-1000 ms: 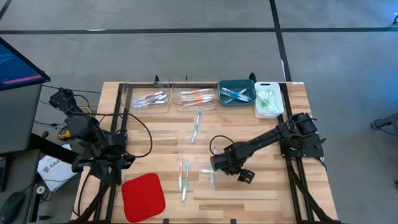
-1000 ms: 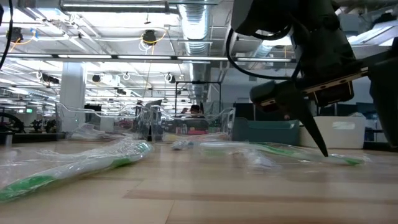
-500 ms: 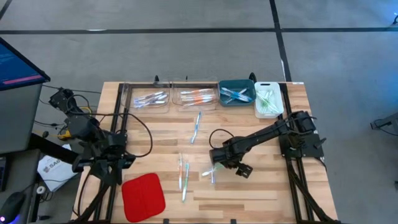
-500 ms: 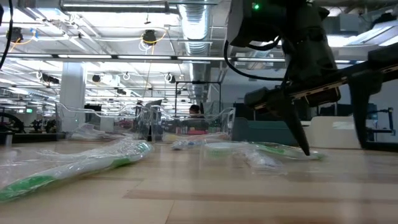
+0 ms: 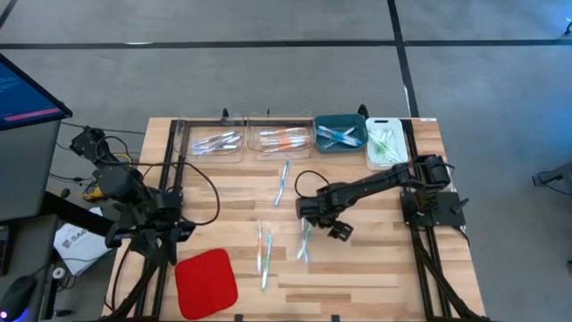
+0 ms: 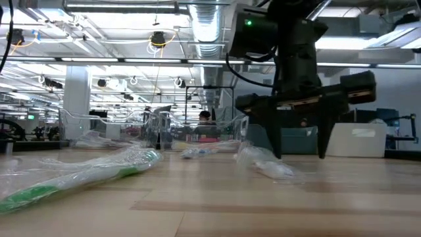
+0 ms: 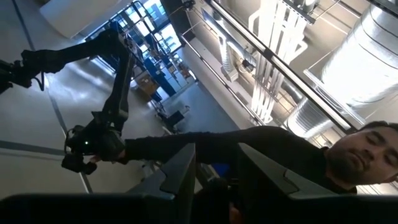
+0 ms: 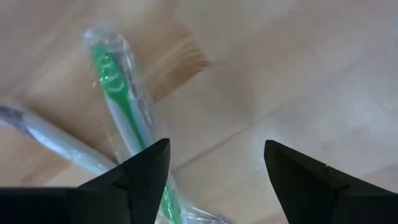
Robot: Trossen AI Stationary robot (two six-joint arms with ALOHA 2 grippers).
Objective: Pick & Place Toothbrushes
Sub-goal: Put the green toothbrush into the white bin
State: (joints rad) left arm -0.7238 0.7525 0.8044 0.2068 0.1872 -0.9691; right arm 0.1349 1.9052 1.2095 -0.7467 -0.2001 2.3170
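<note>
Several wrapped toothbrushes lie flat on the wooden table (image 5: 375,268): a blue one (image 5: 282,182), two side by side (image 5: 264,252) and a green one (image 5: 305,243). My right gripper (image 5: 318,220) points down over the green toothbrush (image 8: 112,87), open, its fingertips just above the table (image 6: 299,155). A pale toothbrush (image 8: 56,140) lies beside the green one. My left gripper (image 5: 88,140) waits raised off the table's left side, open (image 7: 216,180), with nothing between its fingers. My right gripper comes from above, pointing down. One finger (image 8: 146,171) stands over the green toothbrush's wrapper (image 8: 134,140), about halfway along the stick. The finger itself hides the spot, so I cannot tell whether it touches. The toothbrush lies flat on the table.
Along the far edge stand two clear bins (image 5: 217,141) (image 5: 280,139), a teal bin (image 5: 340,132) and a white bin (image 5: 385,143), each with toothbrushes in it. A flat red pad (image 5: 206,279) lies at the near left. A person shows beyond the left gripper (image 7: 367,149).
My right gripper has swung toward the table's far edge and a little left, staying open and low, and has turned about. The green toothbrush has turned on the table with it, the end by the finger swinging round.
</note>
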